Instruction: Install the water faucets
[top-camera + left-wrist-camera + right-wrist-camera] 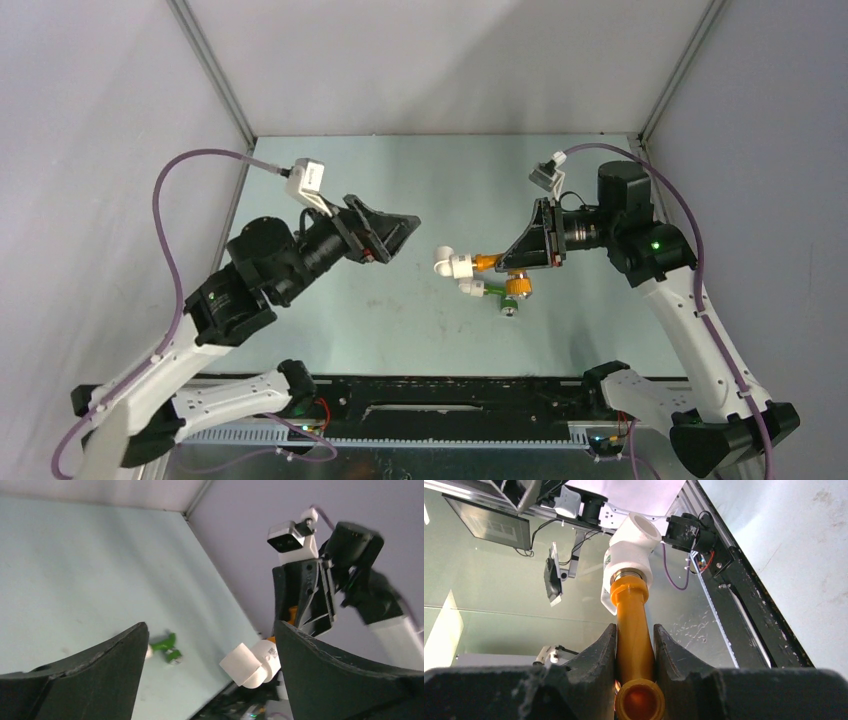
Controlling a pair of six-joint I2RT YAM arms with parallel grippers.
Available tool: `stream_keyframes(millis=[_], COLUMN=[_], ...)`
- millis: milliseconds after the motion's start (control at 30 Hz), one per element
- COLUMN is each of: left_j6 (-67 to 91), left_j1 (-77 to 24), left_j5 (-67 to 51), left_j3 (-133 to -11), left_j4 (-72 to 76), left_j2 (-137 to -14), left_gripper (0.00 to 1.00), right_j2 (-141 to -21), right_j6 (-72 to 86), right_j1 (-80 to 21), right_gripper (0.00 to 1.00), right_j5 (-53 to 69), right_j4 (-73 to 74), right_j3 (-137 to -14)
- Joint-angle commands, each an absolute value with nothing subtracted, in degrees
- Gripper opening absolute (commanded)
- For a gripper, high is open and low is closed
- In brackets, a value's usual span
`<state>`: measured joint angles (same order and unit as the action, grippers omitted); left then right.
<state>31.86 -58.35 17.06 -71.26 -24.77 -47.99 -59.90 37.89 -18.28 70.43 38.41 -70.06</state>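
Observation:
My right gripper (505, 262) is shut on the orange faucet (486, 262) and holds it above the table; a white elbow fitting (450, 263) sits on its threaded end. In the right wrist view the fingers (596, 652) clamp the orange stem (633, 620), with the elbow (631, 545) on top. The green faucet (494, 292) lies on the table below it, with a white fitting (468, 290) at its end. My left gripper (398, 236) is open and empty, left of the elbow and aimed at it. The left wrist view shows the elbow (252, 664) between its spread fingers and the green faucet (167, 647) beyond.
The pale green table (400, 180) is walled by grey panels at the back and sides. A black rail (440, 405) with wiring runs along the near edge between the arm bases. The right arm's wrist camera (290, 537) faces the held faucet and the black rail.

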Motion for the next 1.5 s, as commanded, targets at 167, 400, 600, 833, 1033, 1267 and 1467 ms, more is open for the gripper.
stream_keyframes(millis=[167, 400, 600, 833, 1033, 1267, 1467], left_j6=[74.4, 87.6, 89.7, 86.9, 70.8, 44.6, 13.2], left_j1=[-43.5, -43.5, -45.0, -46.1, -46.3, -48.0, -55.1], left_j5=[-16.9, -28.5, -28.7, -28.6, -25.2, -18.1, -18.9], left_j3=[-53.8, -45.9, -46.1, -48.5, -56.3, -64.3, -67.2], left_j4=[-6.3, 16.5, 21.1, 20.0, 2.4, -8.7, -6.0], left_j2=[-46.3, -51.3, -54.1, -55.4, -54.5, -52.6, -50.3], left_gripper=[1.00, 0.96, 0.89, 0.21, 0.00, 0.00, 0.00], right_j2=[-58.5, -58.7, -58.6, -58.7, -58.9, -59.3, -59.9], right_j6=[40.2, 40.6, 40.9, 41.1, 42.1, 45.0, 48.4], right_j1=[-18.1, -18.1, -18.1, -18.1, -18.3, -19.8, -22.4], right_gripper=[0.00, 0.00, 0.00, 0.00, 0.00, 0.00, 0.00], right_j5=[72.1, 72.3, 72.2, 72.1, 72.6, 72.8, 71.8], right_j4=[32.8, 32.2, 31.8, 31.8, 31.6, 29.3, 25.6], right_j3=[-70.9, -70.8, -70.8, -70.8, -70.8, -70.8, -70.8])
